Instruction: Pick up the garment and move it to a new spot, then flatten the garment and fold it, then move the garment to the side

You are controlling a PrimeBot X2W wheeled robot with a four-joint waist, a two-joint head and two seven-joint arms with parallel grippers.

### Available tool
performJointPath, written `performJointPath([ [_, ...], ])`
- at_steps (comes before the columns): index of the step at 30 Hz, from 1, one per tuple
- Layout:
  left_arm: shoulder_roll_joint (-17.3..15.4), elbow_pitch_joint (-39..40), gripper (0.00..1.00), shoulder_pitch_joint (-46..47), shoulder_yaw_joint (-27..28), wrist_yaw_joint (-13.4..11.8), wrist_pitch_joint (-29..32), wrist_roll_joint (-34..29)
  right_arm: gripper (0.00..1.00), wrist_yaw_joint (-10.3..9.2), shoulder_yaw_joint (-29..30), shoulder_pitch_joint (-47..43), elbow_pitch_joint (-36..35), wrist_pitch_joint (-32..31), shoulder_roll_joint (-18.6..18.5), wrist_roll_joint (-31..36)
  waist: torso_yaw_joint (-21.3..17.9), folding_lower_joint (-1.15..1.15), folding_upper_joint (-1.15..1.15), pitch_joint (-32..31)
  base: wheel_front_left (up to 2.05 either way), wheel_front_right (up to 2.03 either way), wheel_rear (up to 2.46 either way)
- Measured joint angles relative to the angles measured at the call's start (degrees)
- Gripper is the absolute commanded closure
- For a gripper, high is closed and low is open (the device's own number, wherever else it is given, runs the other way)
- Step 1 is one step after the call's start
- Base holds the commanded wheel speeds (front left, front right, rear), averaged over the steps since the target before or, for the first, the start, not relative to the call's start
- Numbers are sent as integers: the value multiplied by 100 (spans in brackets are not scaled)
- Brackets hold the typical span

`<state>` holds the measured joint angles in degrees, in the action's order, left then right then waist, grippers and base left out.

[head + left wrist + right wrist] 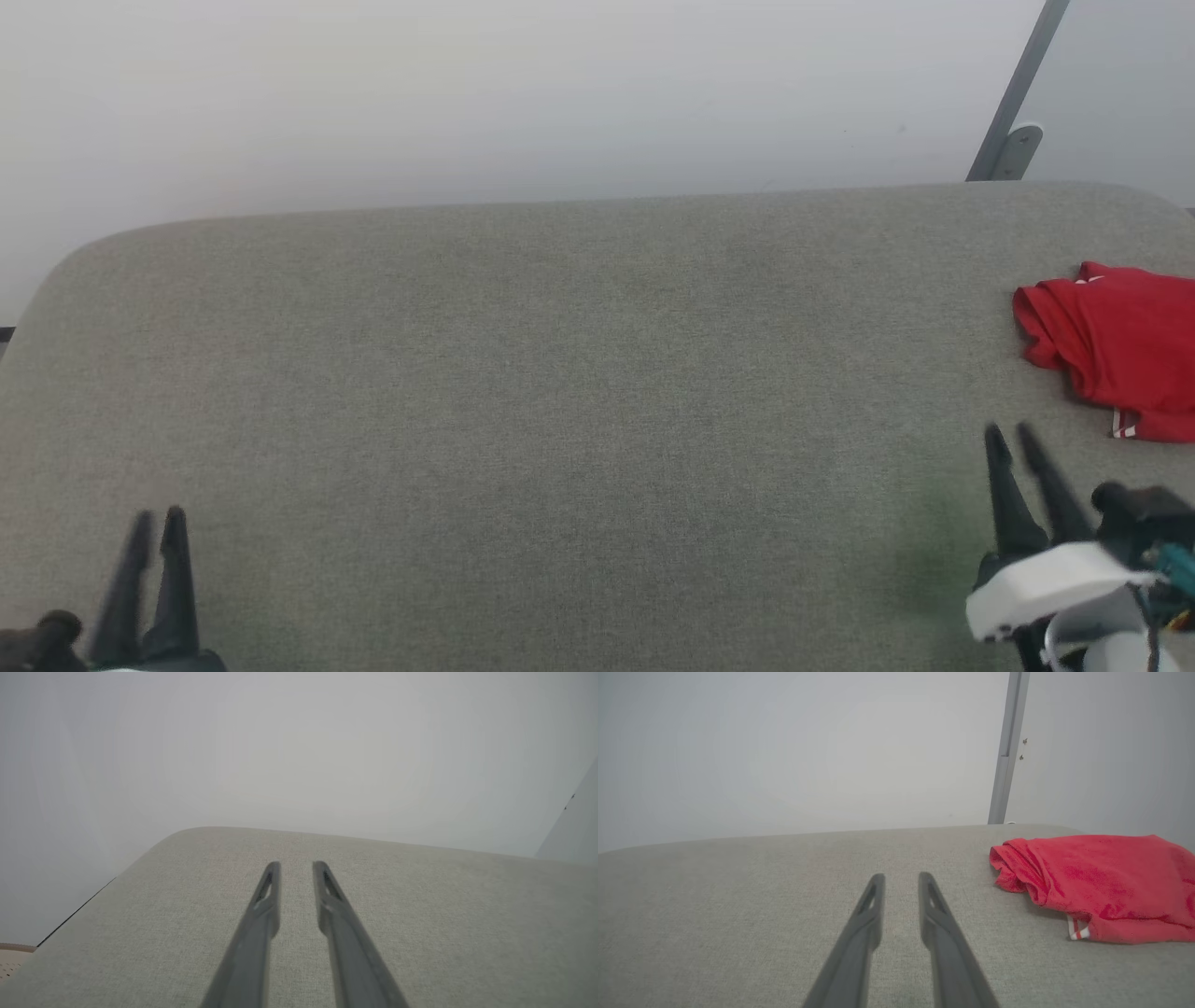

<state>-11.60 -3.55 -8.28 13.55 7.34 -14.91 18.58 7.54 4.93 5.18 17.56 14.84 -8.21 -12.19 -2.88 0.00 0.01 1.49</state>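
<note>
The garment [1116, 345] lies folded in a compact red bundle at the right edge of the grey fabric table [560, 373], with a bit of white-and-red trim showing at its near corner. My right gripper [1008, 430] hovers just in front and to the left of it, fingers a little apart and nothing between them. In the right wrist view the garment [1101, 886] lies to the right of that gripper [901, 875], apart from it. My left gripper [159, 515] is at the near left, over bare fabric [420, 914], its fingers [297, 864] also slightly apart and empty.
A grey metal post [1018, 93] rises behind the table's far right corner against a pale wall. The table's far edge is rounded at both corners. Its broad middle and left are bare fabric.
</note>
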Motion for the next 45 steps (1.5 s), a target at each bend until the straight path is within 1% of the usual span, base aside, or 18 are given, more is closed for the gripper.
performJointPath([
  [4,170,-201,100,-1,-58,0,34,19,100,0,-1,-169,191,-57,85,-41,2,0,0,-2,0,0,0],
  [22,328,-404,100,224,-202,0,515,1723,100,0,36,-153,101,-536,180,-1864,44,0,0,-20,0,0,0],
  [45,492,-603,100,586,-354,0,1005,3454,100,0,70,-115,-40,-1016,285,-3742,96,0,0,-44,0,0,0],
])
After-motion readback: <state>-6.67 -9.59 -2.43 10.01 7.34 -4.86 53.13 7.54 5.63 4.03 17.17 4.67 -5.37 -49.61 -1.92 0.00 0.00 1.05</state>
